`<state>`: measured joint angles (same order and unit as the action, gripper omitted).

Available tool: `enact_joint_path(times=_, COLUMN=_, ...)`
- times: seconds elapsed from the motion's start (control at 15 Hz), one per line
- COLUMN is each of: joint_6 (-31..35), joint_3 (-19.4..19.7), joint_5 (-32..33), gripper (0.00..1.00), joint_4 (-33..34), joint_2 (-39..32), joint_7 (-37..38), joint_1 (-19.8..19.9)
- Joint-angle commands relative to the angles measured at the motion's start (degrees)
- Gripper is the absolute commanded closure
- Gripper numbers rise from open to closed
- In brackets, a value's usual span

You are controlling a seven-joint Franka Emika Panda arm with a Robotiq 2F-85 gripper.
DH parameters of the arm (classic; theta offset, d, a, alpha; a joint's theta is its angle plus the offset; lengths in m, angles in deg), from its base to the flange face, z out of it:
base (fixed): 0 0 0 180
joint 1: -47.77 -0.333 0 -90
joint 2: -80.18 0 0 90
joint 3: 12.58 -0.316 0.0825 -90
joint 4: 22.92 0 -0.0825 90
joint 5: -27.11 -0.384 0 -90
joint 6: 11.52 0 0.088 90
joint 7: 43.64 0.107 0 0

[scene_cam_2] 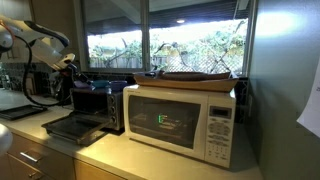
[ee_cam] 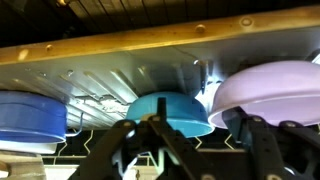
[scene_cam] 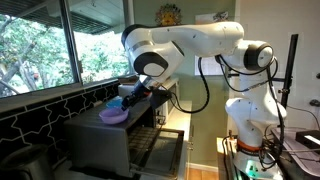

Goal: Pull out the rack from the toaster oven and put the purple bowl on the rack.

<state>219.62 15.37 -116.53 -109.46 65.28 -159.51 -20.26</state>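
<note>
My tool (ee_cam: 190,150) hangs over the top of the toaster oven (scene_cam: 100,150), its fingers (ee_cam: 128,145) apart and clamped on nothing that I can see. In the wrist view three bowls lie in a row ahead of me on the oven's ribbed metal top. A dark blue bowl (ee_cam: 30,115) is at the left, a lighter blue bowl (ee_cam: 168,110) is in the middle and the purple bowl (ee_cam: 272,90) is at the right. The lighter blue bowl lies straight ahead, in line with the gap between my fingers, while the purple bowl's near rim lies between my fingers, the right-hand one reaching inside the bowl. The oven's front edge runs across in front of all three.

In an exterior view the purple bowl (scene_cam: 112,115) rests on the oven's top near its front edge, just below my tool (scene_cam: 135,95). The oven's door (scene_cam: 160,150) hangs dropped open, and I can make out the wire rack inside. A window (scene_cam: 40,40) and a black tiled wall (scene_cam: 40,115) close in the far side.

In an exterior view the oven (scene_cam_2: 100,103) stands on the tabletop (scene_cam_2: 130,160) just beside a white microwave (scene_cam_2: 185,122), which carries a flat wooden board (scene_cam_2: 195,78).
</note>
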Motion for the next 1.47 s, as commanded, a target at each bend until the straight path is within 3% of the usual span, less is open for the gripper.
enact_joint_path(times=0.0, joint_6=4.5, joint_3=-15.5, joint_5=-0.5, gripper=0.71, joint_4=3.9, joint_2=0.0, joint_7=-1.7, joint_1=13.8)
enact_joint_path(times=0.2, joint_6=6.6, joint_3=-28.0, joint_5=0.1, gripper=0.95, joint_4=6.8, joint_2=-0.4, joint_7=-1.8, joint_1=24.3)
enact_joint_path(times=0.27, joint_6=7.2, joint_3=-31.1, joint_5=0.4, gripper=0.99, joint_4=7.7, joint_2=-0.6, joint_7=-1.8, joint_1=27.0)
enact_joint_path(times=0.53, joint_6=9.5, joint_3=-40.9, joint_5=0.3, gripper=0.99, joint_4=9.7, joint_2=0.2, joint_7=-2.1, joint_1=35.7)
enact_joint_path(times=0.87, joint_6=10.2, joint_3=-48.3, joint_5=-2.4, gripper=0.99, joint_4=7.6, joint_2=3.3, joint_7=-2.3, joint_1=43.6)
enact_joint_path(times=0.93, joint_6=10.2, joint_3=-54.8, joint_5=0.0, gripper=0.99, joint_4=6.8, joint_2=3.2, joint_7=0.8, joint_1=48.0)
enact_joint_path(times=1.4, joint_6=7.6, joint_3=-81.7, joint_5=-0.6, gripper=0.99, joint_4=-0.5, joint_2=7.5, joint_7=8.9, joint_1=73.0)
